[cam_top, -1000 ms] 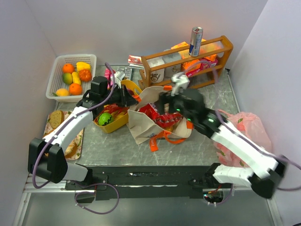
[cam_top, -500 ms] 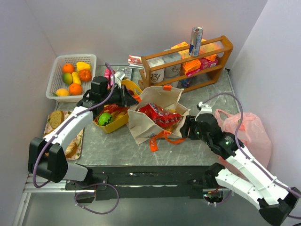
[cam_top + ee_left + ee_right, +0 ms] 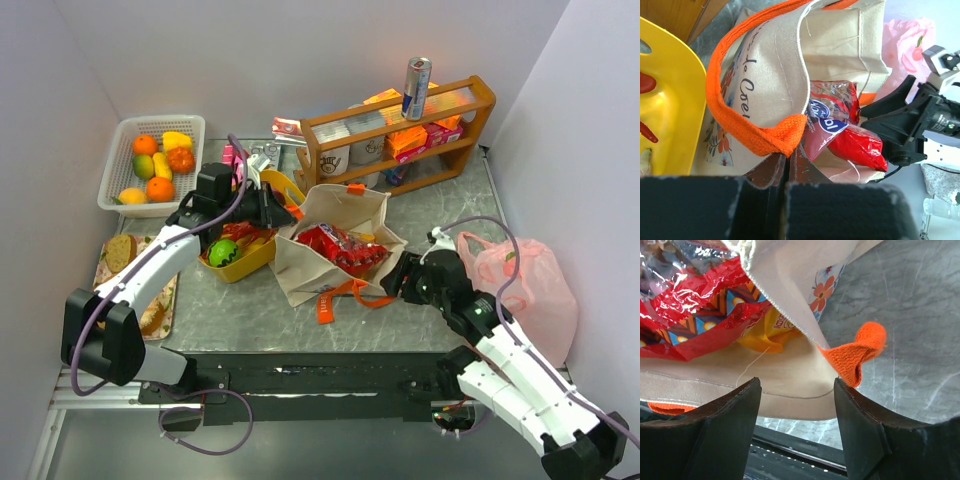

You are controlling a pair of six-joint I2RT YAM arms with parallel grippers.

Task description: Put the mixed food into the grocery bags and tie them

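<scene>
Cream canvas tote (image 3: 300, 270) lies on the desk (image 3: 440, 215), red snack packets (image 3: 340, 245) inside. Left pincer (image 3: 786, 162) clenched on the tote's orange handle (image 3: 740, 120). Right pincer (image 3: 796, 390) released, jaws apart at the tote's rim.

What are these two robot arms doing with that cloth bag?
They are packing groceries. The left gripper is shut on an orange handle of the canvas tote, holding that side up. The right gripper is open at the tote's near edge. Red snack packets are already inside. The fruit in the white basket and the can on the rack are not yet packed.
</scene>
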